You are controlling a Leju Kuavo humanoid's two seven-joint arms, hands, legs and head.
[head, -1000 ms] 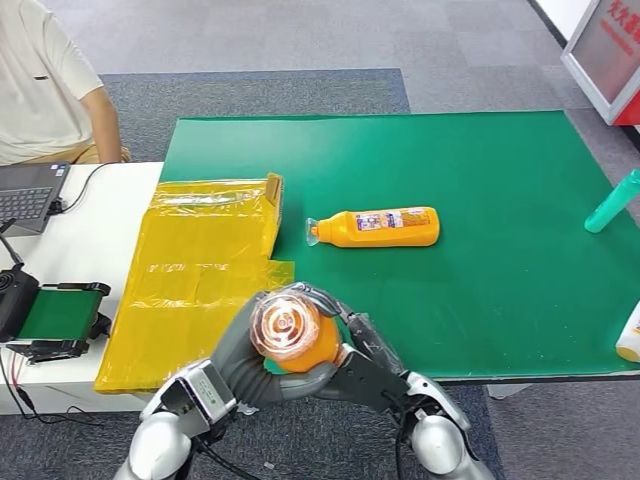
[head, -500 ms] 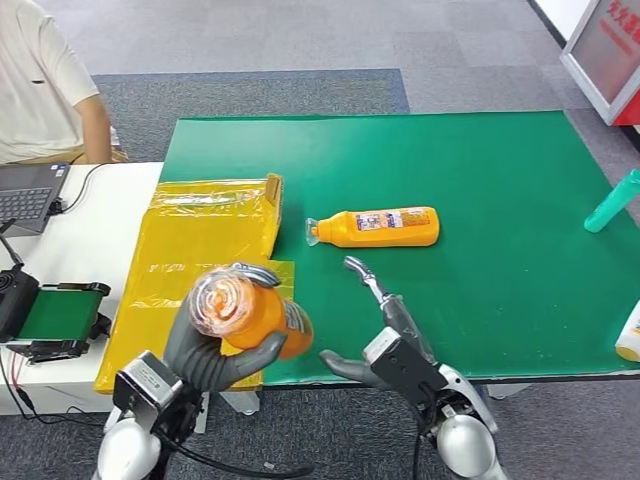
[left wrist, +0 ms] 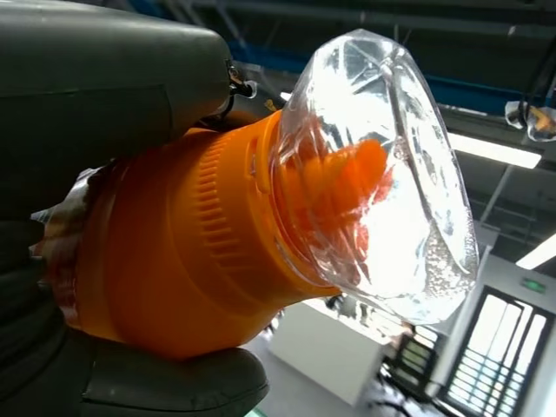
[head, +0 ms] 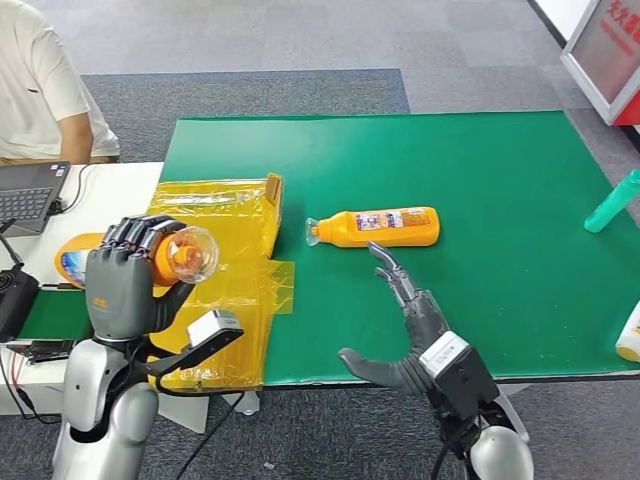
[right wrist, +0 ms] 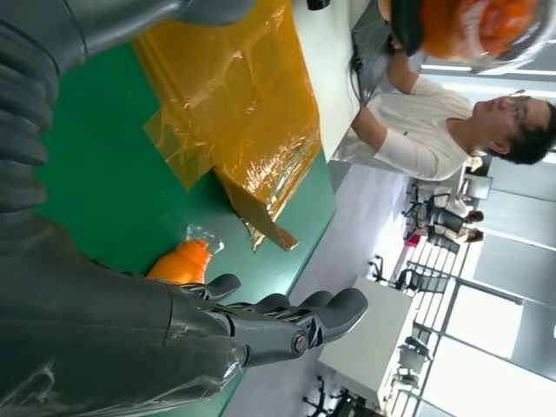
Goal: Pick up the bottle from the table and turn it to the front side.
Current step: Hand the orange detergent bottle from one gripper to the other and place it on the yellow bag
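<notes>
We see a wide green table mat (head: 483, 180) spread under the robot, with a yellow plastic bag (head: 207, 265) lying flat across its near-left corner and onto a white side table (head: 106, 215) where a seated person (head: 38, 90) works at a laptop (head: 30, 192). Our robot's left hand (head: 121, 280) is wrapped around an orange bottle (head: 162, 255), lifted clear of the surface above the yellow bag, its clear cap (left wrist: 373, 182) pointing toward the middle of the mat; the left wrist view shows the fingers closed firmly on the body. We judge the pick-up done and the turn to the front side under way or still to finish, since we cannot tell which face the label shows. The right hand (head: 400, 330) hovers over the mat's near edge with fingers spread, holding nothing. A second orange bottle (head: 377, 227) lies on its side mid-mat, just beyond that hand. A teal bottle (head: 613, 203) and a white bottle (head: 630, 335) sit at the far right edge, leaving open green room between.
</notes>
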